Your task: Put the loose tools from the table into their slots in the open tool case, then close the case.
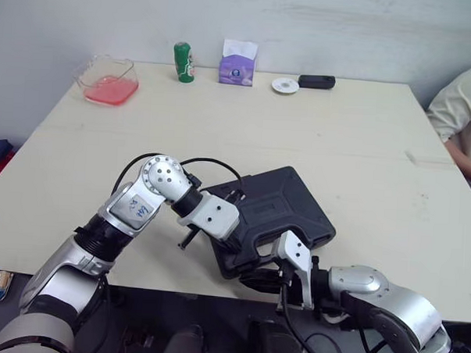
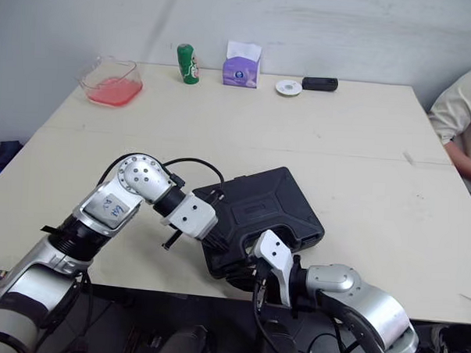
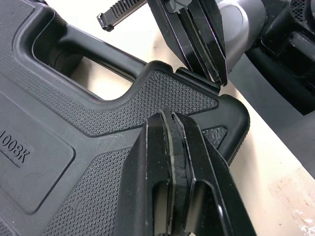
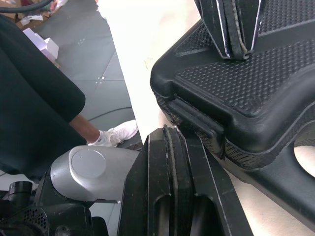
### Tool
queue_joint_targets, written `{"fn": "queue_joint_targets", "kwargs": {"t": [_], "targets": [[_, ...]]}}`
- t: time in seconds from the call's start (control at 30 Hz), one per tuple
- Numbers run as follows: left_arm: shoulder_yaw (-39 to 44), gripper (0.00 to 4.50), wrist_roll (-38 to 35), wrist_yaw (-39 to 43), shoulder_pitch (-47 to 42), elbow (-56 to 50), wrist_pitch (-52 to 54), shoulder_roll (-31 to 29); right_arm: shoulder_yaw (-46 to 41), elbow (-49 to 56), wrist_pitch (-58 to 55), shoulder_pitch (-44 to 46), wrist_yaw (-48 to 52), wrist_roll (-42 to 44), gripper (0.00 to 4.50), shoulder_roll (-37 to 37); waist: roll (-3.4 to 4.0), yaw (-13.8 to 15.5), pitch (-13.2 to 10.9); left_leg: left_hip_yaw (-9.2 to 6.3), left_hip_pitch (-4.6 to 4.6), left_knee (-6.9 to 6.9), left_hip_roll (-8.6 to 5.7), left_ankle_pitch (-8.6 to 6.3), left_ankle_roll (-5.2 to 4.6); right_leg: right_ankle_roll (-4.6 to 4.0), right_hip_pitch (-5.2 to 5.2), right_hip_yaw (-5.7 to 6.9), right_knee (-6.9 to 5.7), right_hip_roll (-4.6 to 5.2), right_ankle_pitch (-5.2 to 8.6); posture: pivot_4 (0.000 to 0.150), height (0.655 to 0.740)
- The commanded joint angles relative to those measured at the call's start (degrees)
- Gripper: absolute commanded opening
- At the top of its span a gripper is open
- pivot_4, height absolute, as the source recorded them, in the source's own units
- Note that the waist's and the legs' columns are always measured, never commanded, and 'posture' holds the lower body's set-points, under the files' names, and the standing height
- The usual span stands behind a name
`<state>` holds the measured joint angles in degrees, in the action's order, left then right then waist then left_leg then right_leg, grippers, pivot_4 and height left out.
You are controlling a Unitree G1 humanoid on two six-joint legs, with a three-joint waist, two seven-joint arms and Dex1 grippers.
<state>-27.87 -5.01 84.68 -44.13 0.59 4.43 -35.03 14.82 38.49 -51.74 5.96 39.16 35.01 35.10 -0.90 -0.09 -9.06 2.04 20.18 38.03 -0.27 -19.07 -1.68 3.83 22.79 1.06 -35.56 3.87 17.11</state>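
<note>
While the head views give us the layout, the wrist views settle contact. The black textured plastic tool case (image 1: 277, 209) lies shut and flat at the near edge of the pale wooden table (image 1: 339, 134). The white wrists hide both sets of fingertips from above. In the left wrist view we see the left gripper (image 3: 170, 115) pinched closed on nothing, its tip on the pebbled lid near a front corner, beside the handle cutout (image 3: 101, 73). The same view shows embossed lettering ending "1008K" on the lid. In the right wrist view we see the right gripper (image 4: 170, 130) also pinched closed and empty, its tip touching the small black latch (image 4: 197, 123) on the case's front edge. Along the far edge the head views add a clear tub with pink contents (image 1: 108, 81), a green can (image 1: 183, 62), a purple tissue pack (image 1: 238, 65), a white disc (image 1: 285, 86) and a small black device (image 1: 316, 81). A person's light sleeve (image 1: 462, 100) sits at the right.
</note>
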Motion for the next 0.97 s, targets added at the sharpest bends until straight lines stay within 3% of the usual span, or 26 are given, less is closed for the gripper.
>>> {"fn": "queue_joint_targets", "kwargs": {"t": [0.03,0.1,0.17,0.2,0.27,0.33,0.4,0.5,0.67,0.97], "targets": [[-4.39,0.04,4.35,-0.36,3.73,2.28,2.99,0.08,-5.07,4.50,2.50,0.36,0.24,-0.12,0.00,2.81,0.03,0.03,-0.01,0.00,0.00,0.00,0.00,0.00,0.00,0.00,-0.01,0.00,0.01,0.01,0.00,0.150,0.7400],[-2.21,0.04,1.88,-0.53,4.14,1.51,5.48,-0.10,-7.84,6.18,2.69,-1.42,1.36,0.99,0.00,5.35,0.05,0.16,0.01,0.01,0.03,0.00,-0.01,-0.01,-0.03,0.01,-0.01,0.02,0.06,0.08,0.00,0.150,0.7400],[2.98,0.04,-5.15,0.07,5.31,-1.05,11.94,-0.77,-15.88,8.94,1.86,-4.63,3.93,6.29,0.00,8.49,0.13,0.14,-0.05,-0.02,0.07,-0.01,-0.01,-0.03,-0.05,0.02,-0.03,0.09,0.14,0.09,-0.01,0.150,0.7400],[6.55,0.32,-9.98,0.43,5.61,-2.93,17.62,-1.73,-22.18,9.93,0.70,-6.77,5.76,10.76,0.32,10.43,0.14,0.11,-0.12,-0.02,0.10,-0.02,-0.01,-0.04,-0.08,0.05,-0.01,0.09,0.17,0.09,-0.02,0.150,0.7400],[11.78,0.93,-16.60,0.41,6.06,-5.68,25.86,-3.81,-32.09,10.67,-0.17,-10.37,8.89,17.24,0.98,13.36,0.09,-0.08,-0.41,-0.03,0.18,-0.03,-0.01,-0.06,-0.10,0.10,0.06,0.14,0.16,0.09,-0.01,0.150,0.7400],[18.61,1.86,-22.70,0.00,7.54,-7.91,33.26,-8.51,-46.15,8.50,-1.47,-15.36,14.81,21.34,2.00,17.58,-0.06,-0.18,-0.80,-0.03,0.44,-0.02,0.00,-0.03,-0.05,0.11,0.41,0.16,0.03,0.08,-0.02,0.150,0.7400],[25.13,2.78,-27.33,-1.04,9.29,-9.07,39.40,-13.16,-57.85,4.60,-2.85,-19.59,20.58,22.00,2.99,21.27,0.02,-0.13,-0.98,-0.06,0.91,0.06,-0.01,0.06,0.04,0.12,0.88,0.22,-0.10,0.07,-0.02,0.150,0.7400],[33.32,4.33,-31.17,-0.93,14.84,-10.10,43.76,-19.94,-66.82,-2.54,-1.61,-23.47,26.03,18.58,4.50,24.87,0.09,-0.01,-1.02,-0.07,0.89,0.03,-0.01,0.07,0.06,0.13,0.84,0.27,-0.06,0.06,-0.03,0.150,0.7400],[46.38,4.43,-33.03,-3.38,26.02,-11.95,45.25,-27.15,-70.70,-13.70,5.58,-25.70,31.87,9.98,4.50,28.12,0.12,0.00,-1.10,-0.04,0.88,0.02,-0.02,0.05,0.02,0.13,0.81,0.19,0.05,0.08,-0.03,0.150,0.7400],[61.44,4.43,-34.45,-9.35,35.69,-11.02,45.71,-27.67,-65.27,-22.30,14.28,-19.46,33.19,2.83,4.50,30.66,0.36,0.04,-1.25,0.05,0.97,-0.21,-0.02,0.05,0.07,0.05,0.94,0.24,0.15,0.26,0.01,0.150,0.7400]]}}
